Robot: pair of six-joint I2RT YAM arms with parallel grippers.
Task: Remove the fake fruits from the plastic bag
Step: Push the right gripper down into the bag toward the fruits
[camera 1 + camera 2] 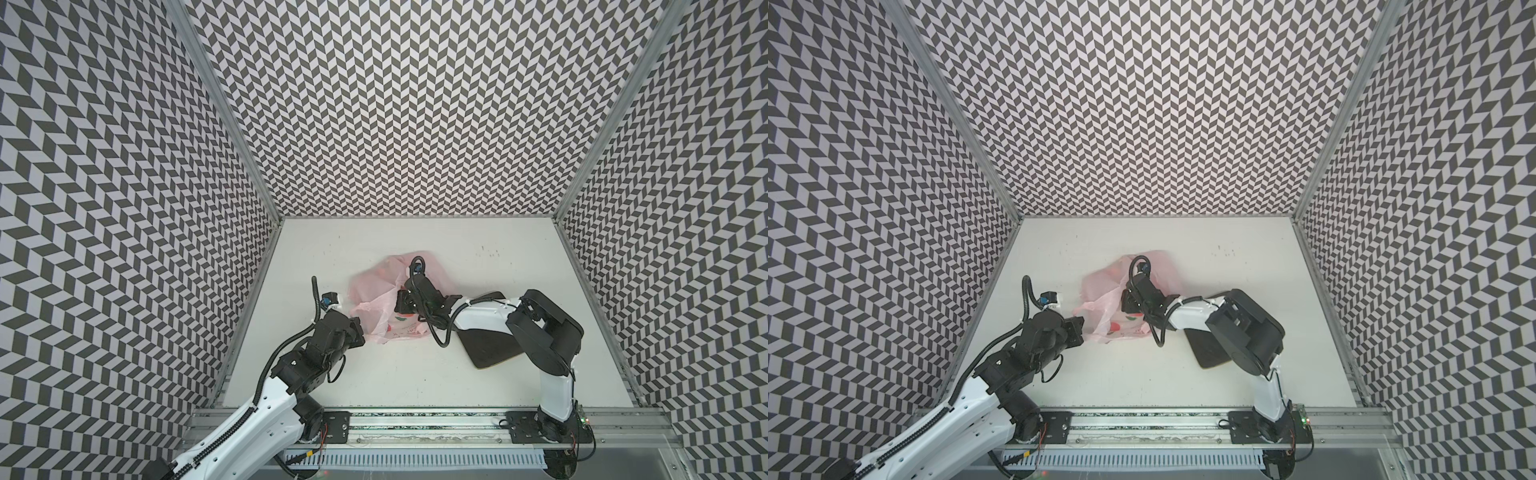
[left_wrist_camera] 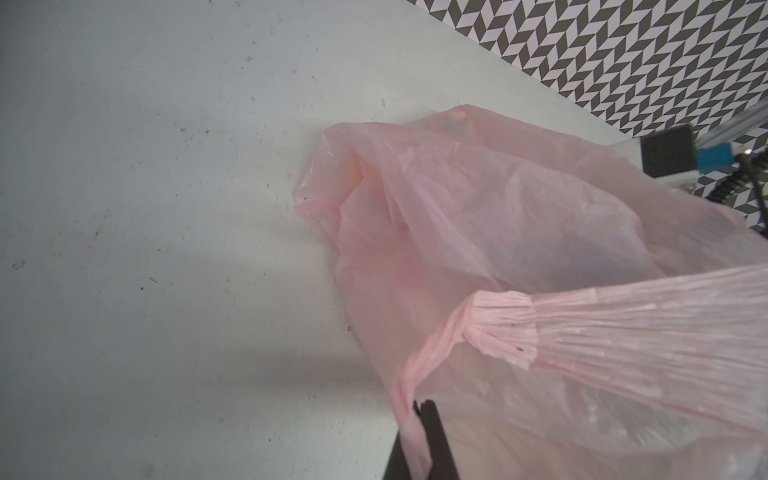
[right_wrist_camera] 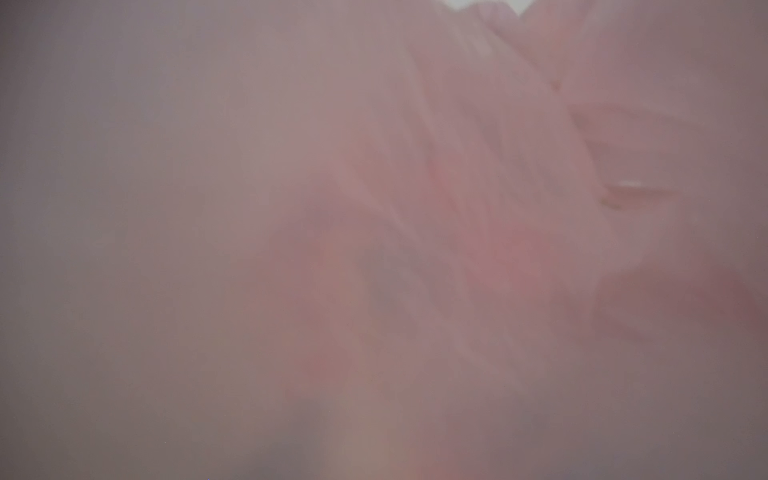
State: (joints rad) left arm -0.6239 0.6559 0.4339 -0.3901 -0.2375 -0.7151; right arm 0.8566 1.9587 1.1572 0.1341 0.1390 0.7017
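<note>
Left arm [image 1: 266, 399] low, outstretched; left tool [image 2: 420, 409] pinched tight on bag [image 2: 498, 232]. Right arm [image 1: 544, 332] bent, wrist [image 1: 428, 297] pitched down; right tool [image 1: 402, 308] inside bag, jaws hidden.

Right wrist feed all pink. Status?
Left gripper shut on plastic bag handle. Right gripper inside bag, jaws hidden. Fruits not visible. Brown board beside bag, apart.

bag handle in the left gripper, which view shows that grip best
Left wrist view: the handle of the plastic bag is pinched in the shut left gripper, up close. Both top views show only gripper meeting bag edge. Right wrist view is pink blur.
</note>
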